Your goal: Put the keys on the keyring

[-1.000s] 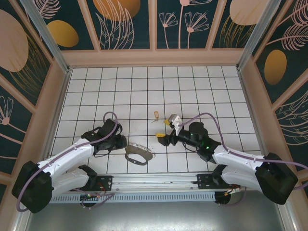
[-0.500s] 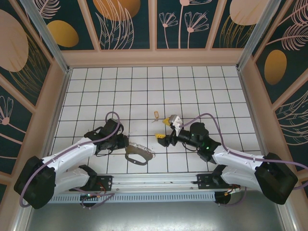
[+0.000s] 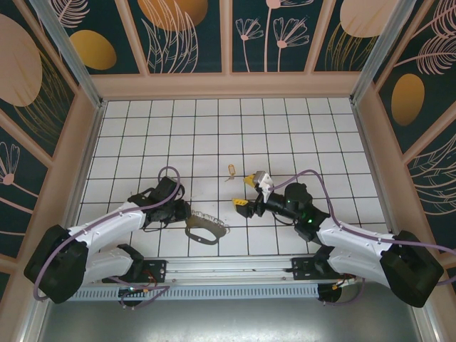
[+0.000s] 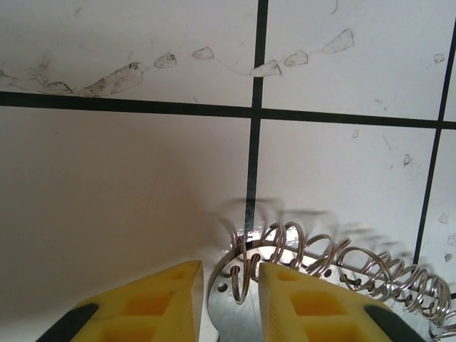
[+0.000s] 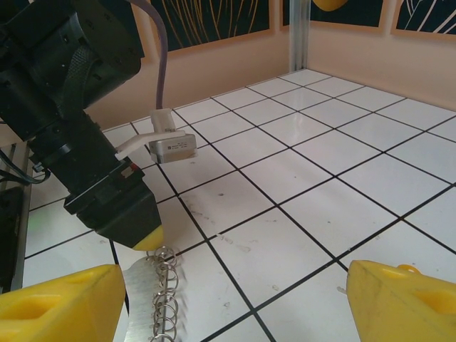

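**Keyring at the front of the pen.** The left gripper [image 4: 229,299] straddles one end of the keyring [image 3: 202,232]. Its yellow, ribbed fingertips [image 4: 153,306] stand close on either side of a flat, shiny metal tab [image 4: 231,322] pierced with small holes. They are closing but do not pinch it yet. A row of springy wire loops [image 4: 342,262] runs along the oval piece, which lies on the white tiled floor [image 3: 299,128] between the two arms; the wrist camera's lower edge cuts it off. The right gripper [image 3: 244,192] stands wide open over bare tile, holding nothing. A pale-gold key [image 3: 230,169] lies apart, farther back — too small to show detail. Grey scuffs [image 4: 114,80] mark the tiles.
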Available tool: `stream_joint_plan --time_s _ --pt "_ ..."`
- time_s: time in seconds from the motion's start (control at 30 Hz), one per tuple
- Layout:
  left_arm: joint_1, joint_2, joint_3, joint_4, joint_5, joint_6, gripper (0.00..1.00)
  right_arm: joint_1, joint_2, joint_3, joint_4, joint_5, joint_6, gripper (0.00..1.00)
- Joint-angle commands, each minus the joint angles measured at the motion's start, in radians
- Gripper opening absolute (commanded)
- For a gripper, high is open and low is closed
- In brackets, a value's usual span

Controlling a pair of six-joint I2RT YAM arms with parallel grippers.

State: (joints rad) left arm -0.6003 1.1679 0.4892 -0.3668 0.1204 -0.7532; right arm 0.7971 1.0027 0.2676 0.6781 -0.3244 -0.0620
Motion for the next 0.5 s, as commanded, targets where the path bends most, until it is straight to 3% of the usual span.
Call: stream_joint_plan --time_s 0.0,0.47 --pt "0.003 0.009 -0.015 0.016 0.013 0.014 0.24 -0.013 -0.022 -0.011 0.043 -0.008 -0.024 0.82" --pt "0.002 0.022 -0.017 0.024 0.010 0.015 0.19 -0.025 -0.057 -0.032 0.047 -0.016 -0.025 0.82"
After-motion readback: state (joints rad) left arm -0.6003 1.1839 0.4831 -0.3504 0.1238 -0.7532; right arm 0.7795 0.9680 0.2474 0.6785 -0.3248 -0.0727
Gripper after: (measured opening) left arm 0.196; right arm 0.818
